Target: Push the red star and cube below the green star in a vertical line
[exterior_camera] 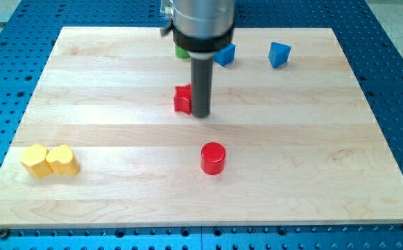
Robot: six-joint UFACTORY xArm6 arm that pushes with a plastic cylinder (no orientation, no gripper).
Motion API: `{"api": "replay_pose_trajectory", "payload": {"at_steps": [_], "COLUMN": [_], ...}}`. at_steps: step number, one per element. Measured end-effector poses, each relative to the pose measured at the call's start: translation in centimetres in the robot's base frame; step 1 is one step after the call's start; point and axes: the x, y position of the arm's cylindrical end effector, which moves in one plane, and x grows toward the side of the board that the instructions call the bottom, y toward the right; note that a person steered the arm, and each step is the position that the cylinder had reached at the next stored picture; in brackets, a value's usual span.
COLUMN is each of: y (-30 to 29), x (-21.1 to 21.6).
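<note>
My tip [200, 114] stands on the board just right of a red block [182, 99], touching or nearly touching its right side; the rod hides part of it, so its shape is unclear. A red cylinder [213, 158] stands below and slightly right of the tip. A green block [181, 51] shows only as a sliver at the view's top, mostly hidden behind the arm's body, so its shape cannot be made out.
A blue block [225, 54] sits right of the arm at the top, partly hidden. Another blue block [279, 54] lies further right. Two yellow blocks [35, 160] [63, 160] touch each other at the view's lower left. The wooden board [326, 173] lies on a blue perforated table.
</note>
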Motion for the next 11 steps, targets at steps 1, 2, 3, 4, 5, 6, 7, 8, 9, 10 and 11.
{"api": "replay_pose_trajectory", "payload": {"at_steps": [1,2,3,4,5,6,7,8,9,10,11], "y": [0.0,-1.8,-5.3,-0.8,0.4,1.2,2.4,8.1,10.3,7.1,4.5], "x": [-0.4,3.8,0.3,-5.5,-5.9,-5.4,-6.9,-6.1,-10.6,-12.1,-11.8]}}
